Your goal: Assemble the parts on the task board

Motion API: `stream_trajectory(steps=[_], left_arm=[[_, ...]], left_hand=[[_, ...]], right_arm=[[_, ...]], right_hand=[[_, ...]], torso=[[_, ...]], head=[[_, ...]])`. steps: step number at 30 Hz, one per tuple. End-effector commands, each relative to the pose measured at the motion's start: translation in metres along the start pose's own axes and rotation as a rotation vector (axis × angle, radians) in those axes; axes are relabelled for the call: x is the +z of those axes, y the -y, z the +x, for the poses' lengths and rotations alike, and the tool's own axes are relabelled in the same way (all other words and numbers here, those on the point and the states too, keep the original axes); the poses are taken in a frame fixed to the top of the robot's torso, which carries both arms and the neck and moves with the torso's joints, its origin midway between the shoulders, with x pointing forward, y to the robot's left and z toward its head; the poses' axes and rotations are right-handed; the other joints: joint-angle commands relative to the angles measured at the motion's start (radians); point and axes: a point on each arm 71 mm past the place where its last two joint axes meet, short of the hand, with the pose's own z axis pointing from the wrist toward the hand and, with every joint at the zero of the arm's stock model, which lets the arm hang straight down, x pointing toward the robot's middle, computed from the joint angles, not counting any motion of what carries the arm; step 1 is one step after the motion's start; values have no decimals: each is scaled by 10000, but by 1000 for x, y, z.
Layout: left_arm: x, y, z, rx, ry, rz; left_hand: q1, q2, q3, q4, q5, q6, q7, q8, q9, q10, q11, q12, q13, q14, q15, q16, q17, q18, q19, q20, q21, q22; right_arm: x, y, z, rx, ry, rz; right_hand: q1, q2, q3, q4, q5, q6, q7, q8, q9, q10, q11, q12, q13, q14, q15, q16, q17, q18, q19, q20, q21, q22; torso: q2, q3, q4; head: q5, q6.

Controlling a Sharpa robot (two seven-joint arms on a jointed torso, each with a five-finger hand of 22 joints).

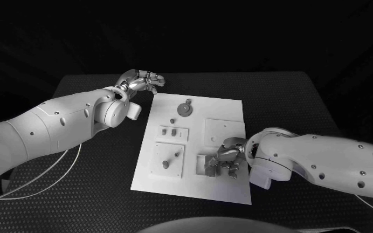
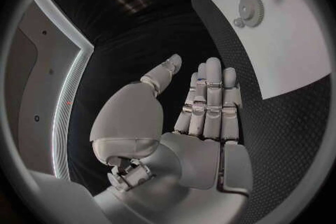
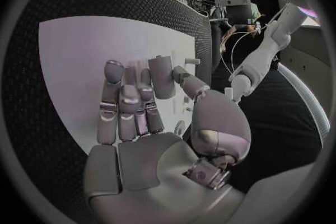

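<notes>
Right hand (image 1: 223, 160) over white task board (image 1: 225, 109), grey gear (image 1: 185, 108)

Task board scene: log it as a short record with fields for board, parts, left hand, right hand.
board: white task board lying flat in the middle of the black table
parts: gear near the board's far edge; small peg standing in a near block
left hand: left hand off the board by its far left corner, fingers straight and close together, holding nothing
right hand: right hand over the board's near right part, fingers bent; whether it holds a part cannot be told
</notes>
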Motion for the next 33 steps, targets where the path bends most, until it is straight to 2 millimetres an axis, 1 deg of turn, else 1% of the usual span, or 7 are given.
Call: stream_trajectory(steps=[1, 4, 11, 15, 17, 23, 33], left_arm=[[0, 2, 3, -98, -147, 75], [0, 2, 3, -97, -145, 76], [0, 1, 2, -93, -128, 69], [0, 2, 2, -98, -146, 76], [0, 1, 2, -95, -135, 72], [0, 1, 1, -92, -126, 64], [0, 1, 1, -91, -121, 69]], left_hand=[[-83, -4, -3, 73, -24, -65, -11, -31, 9, -78, -19, -25, -12, -14, 41, -66, 16, 166, 58, -59, -41, 13], [-84, -3, -2, 76, -23, -65, -11, -31, 9, -79, -19, -25, -12, -14, 41, -66, 18, 166, 59, -58, -42, 14], [-89, -4, -3, 83, -24, -67, -10, -31, 9, -80, -18, -24, -13, -14, 42, -68, 21, 166, 59, -57, -44, 17], [-90, -3, -3, 86, -24, -69, -10, -31, 9, -81, -18, -24, -13, -14, 42, -69, 23, 166, 60, -57, -45, 19], [-91, -2, -3, 88, -24, -69, -9, -31, 9, -81, -18, -24, -13, -14, 42, -69, 24, 166, 60, -57, -45, 19], [-96, -1, -4, 95, -25, -70, -9, -30, 10, -83, -17, -23, -13, -14, 43, -71, 27, 166, 61, -56, -48, 22], [-101, 0, -4, 105, -26, -72, -8, -29, 10, -84, -17, -22, -13, -13, 43, -73, 32, 167, 62, -56, -50, 27]], right_arm=[[1, 0, 2, 48, -1, -6], [2, 0, 1, 48, 66, -4], [3, -1, 2, -53, 1, -44], [5, -1, 4, -106, -89, -32], [6, 0, 3, -104, -42, -14], [6, -2, 5, -173, -127, -69], [7, -3, 6, -247, -234, -74]], right_hand=[[-89, -14, 13, 27, 5, 51, 4, -35, 7, 80, 13, -60, 12, 4, -25, -35, 16, 154, 4, 58, 53, 184], [-108, -25, 13, 29, 3, 54, 4, -39, 5, 81, 13, -64, 20, 4, -25, -40, 23, 154, 2, 58, 54, 184], [-188, -79, 12, 56, -10, 58, 5, -59, -3, 83, 14, -83, 45, 6, -26, -61, 52, 154, -3, 56, 57, 180], [-288, -231, 14, 108, -26, 50, 9, -87, -13, 72, 17, -114, 77, 2, -24, -89, 87, 154, -19, 53, 55, 175], [-309, -269, 25, 131, -29, 47, 11, -95, -16, 69, 19, -123, 88, 1, -24, -99, 99, 154, -22, 50, 55, 173], [-331, -311, 41, 158, -33, 37, 14, -110, -19, 61, 21, -137, 104, -2, -23, -114, 115, 154, -29, 46, 54, 172], [-356, -456, 67, 203, -42, 15, 23, -137, -23, 43, 29, -167, 140, -15, -18, -146, 153, 154, -45, 41, 51, 169]], torso=[[0, 2, -2], [-1, 7, 2], [2, 5, -1], [-2, 0, 1], [0, 1, 3], [-4, 2, -3], [-3, 0, -2]], head=[[13, 9], [21, 13], [29, 14], [34, 15], [40, 19], [44, 17], [67, -2]])
